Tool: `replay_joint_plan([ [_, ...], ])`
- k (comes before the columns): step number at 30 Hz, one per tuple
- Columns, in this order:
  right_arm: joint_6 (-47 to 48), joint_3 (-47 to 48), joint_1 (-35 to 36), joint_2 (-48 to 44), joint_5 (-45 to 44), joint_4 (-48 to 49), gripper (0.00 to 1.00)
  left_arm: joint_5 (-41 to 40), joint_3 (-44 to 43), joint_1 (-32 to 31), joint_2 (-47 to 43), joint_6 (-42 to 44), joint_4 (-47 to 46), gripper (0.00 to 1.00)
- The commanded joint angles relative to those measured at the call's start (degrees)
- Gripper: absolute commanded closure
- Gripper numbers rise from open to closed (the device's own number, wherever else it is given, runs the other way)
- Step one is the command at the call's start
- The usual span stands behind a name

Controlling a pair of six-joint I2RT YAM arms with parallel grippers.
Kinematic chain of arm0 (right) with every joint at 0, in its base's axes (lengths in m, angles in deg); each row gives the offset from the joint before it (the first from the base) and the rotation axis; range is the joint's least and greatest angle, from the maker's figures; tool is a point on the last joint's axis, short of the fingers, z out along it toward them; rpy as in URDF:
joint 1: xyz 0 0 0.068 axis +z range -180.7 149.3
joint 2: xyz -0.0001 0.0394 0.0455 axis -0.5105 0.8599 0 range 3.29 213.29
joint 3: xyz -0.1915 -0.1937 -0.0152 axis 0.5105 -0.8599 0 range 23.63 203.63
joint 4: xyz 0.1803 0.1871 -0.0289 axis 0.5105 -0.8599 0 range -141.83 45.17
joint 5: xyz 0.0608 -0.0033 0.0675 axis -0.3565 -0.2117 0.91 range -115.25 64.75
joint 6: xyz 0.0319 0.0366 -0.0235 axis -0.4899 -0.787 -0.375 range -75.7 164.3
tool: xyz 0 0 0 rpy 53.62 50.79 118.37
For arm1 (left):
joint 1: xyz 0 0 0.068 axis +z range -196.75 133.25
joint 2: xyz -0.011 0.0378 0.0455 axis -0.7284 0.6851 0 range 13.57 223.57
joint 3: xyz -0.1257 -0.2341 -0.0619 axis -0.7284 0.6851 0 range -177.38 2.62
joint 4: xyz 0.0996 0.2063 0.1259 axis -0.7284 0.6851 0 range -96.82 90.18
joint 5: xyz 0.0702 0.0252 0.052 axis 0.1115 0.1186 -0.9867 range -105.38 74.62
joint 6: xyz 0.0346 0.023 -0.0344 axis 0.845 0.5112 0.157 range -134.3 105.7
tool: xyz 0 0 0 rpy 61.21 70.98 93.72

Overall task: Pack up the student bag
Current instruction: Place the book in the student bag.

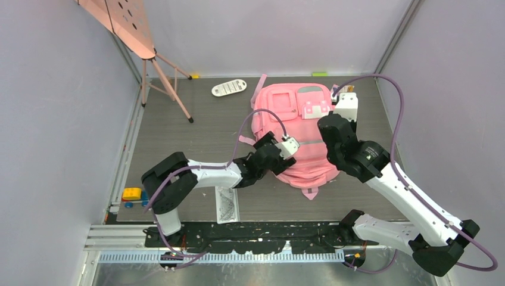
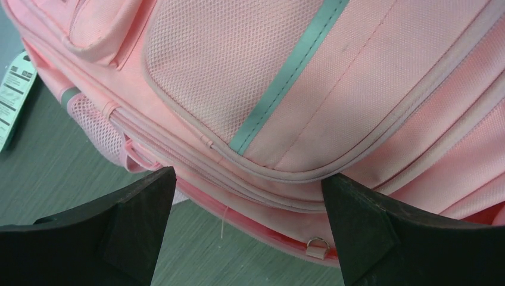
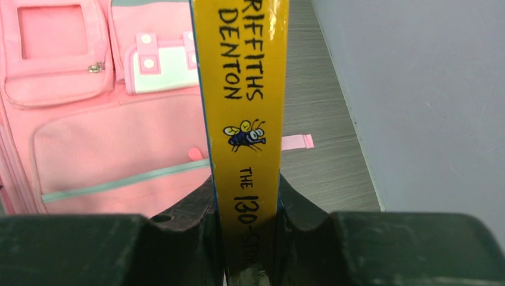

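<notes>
The student bag (image 1: 280, 113) is a large pink backpack lying flat on the grey table, front pockets up. My left gripper (image 1: 279, 162) is at the bag's near left edge. In the left wrist view it (image 2: 247, 196) is open, its jaws either side of the bag's (image 2: 309, 89) zipped edge, with a small metal zip ring (image 2: 317, 244) by the right finger. My right gripper (image 1: 340, 94) hangs over the bag's far right corner. In the right wrist view it (image 3: 245, 196) is shut on a yellow-spined book (image 3: 244, 101), held above the bag (image 3: 119, 149) and the table.
A white remote-like object (image 1: 229, 87) lies at the back, left of the bag. A pink board on a tripod (image 1: 128, 24) stands far left. A printed sheet (image 1: 227, 204) and a yellow toy (image 1: 131, 193) lie near the front edge. Walls close in on both sides.
</notes>
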Motion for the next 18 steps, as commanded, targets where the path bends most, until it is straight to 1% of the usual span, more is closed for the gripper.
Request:
replay_joint_plan([
  [1,-1.5,0.3,0.0,-0.2,-3.5,4.0,1.0,-2.1,-1.1,0.2,-3.7,1.3,-3.7,0.04],
  [5,-1.5,0.1,-0.1,-0.5,-4.2,5.0,1.0,3.9,3.0,-4.9,-7.3,4.4,-8.1,0.01],
  [9,-1.9,0.1,-0.1,-1.0,-3.5,5.7,1.0,9.1,3.6,-6.9,-6.5,1.8,-11.0,0.01],
  [14,-2.0,0.0,-0.1,-2.1,-3.1,5.7,1.0,11.7,1.5,-8.2,-2.7,0.2,-13.2,0.0],
  [18,-2.0,-0.2,-0.1,-3.2,-2.9,5.7,1.0,10.7,-0.2,-8.2,0.3,0.1,-15.2,0.01],
])
